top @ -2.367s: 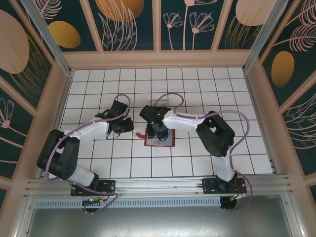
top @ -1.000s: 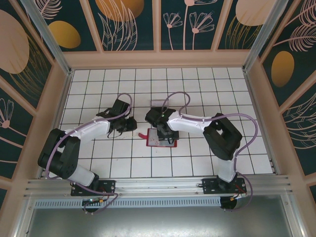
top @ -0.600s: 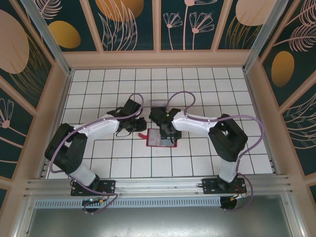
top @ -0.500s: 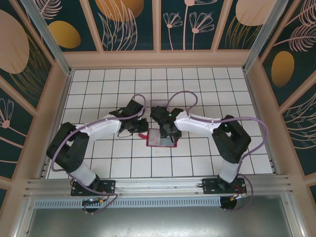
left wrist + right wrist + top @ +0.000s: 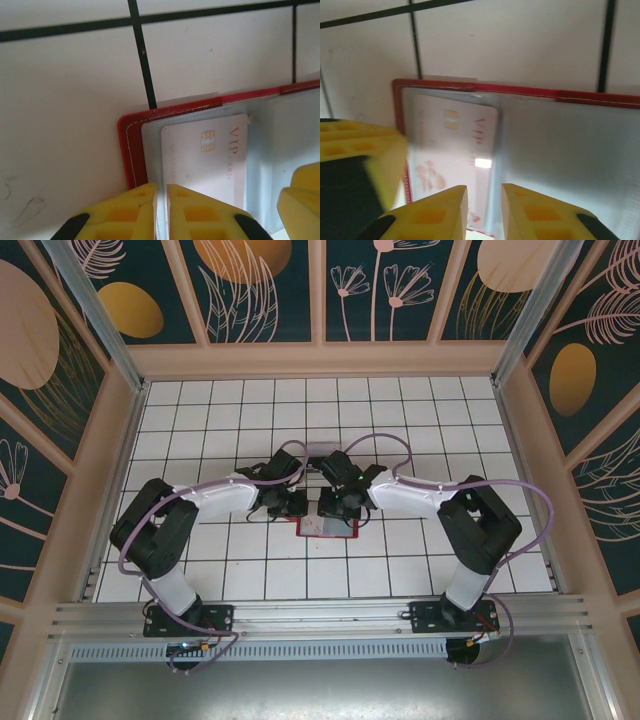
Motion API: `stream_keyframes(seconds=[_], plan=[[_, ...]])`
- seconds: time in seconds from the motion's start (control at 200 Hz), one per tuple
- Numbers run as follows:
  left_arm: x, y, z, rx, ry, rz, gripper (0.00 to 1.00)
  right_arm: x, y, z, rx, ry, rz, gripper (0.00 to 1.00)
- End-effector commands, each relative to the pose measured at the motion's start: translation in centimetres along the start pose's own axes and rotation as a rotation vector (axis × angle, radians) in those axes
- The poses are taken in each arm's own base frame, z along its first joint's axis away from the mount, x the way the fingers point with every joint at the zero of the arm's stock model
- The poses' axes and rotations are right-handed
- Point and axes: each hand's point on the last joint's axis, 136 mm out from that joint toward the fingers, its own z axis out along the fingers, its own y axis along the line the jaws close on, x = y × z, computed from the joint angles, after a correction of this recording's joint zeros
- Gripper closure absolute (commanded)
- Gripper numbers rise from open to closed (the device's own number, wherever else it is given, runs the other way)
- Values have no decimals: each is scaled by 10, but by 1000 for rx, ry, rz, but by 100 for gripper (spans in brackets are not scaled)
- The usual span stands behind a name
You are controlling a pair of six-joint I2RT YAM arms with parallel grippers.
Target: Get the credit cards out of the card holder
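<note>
Red folding card holder [image 5: 129, 150] lies open on the white tiled desk [image 5: 65, 100], a pale pink credit card [image 5: 205, 160] in its clear sleeve; left gripper [image 5: 161, 210] jaws nearly closed at its edge, right gripper [image 5: 485, 215] jaws narrowly parted over the card, where pinching sleeve too would likely drag the holder.

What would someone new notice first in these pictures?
The open red card holder at the middle of the white tiled table, with the left gripper and right gripper close together over it. Up close, a pale card with a gold chip and VIP lettering sits in its clear sleeve.
</note>
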Motion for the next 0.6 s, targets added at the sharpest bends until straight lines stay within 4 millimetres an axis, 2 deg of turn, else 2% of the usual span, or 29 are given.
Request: stream_keyframes(seconds=[0.0,0.355,0.596], plan=[[3,-2,7,2,25,4,85,-3,16,4,-91,4,10,76],[18,14,14,-50,66,-3,85,0,5,20,-76,26,30,79],[23,18,15,-56,75,-8,85,4,-8,25,-30,32,38,79]])
